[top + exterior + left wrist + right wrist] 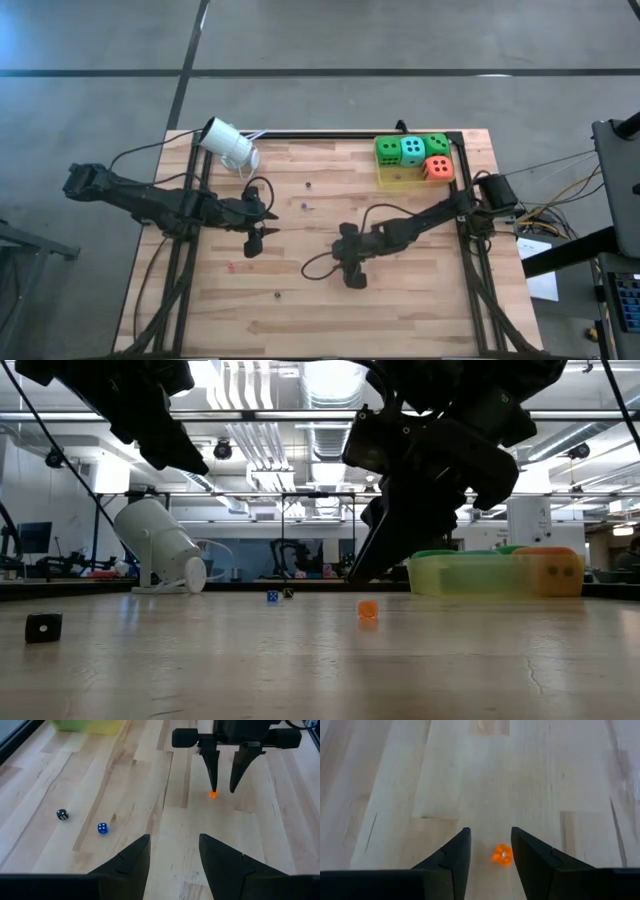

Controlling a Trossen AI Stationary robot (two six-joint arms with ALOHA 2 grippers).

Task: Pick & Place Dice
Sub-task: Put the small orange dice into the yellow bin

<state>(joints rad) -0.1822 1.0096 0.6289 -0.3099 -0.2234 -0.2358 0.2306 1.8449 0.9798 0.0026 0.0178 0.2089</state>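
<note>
Right hand (223, 791) astride orange die (213, 795)

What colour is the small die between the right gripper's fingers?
Orange, seen best in the right wrist view.

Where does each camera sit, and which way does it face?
High view: above, facing straight down on the wooden table; both arms show.
Low view: at table-top height, facing level across; arms enter from above.
Left wrist view: looks past the left gripper to the right gripper.
Right wrist view: looks down between its fingers.
Shared: both wrist views show the small translucent orange die.
</note>
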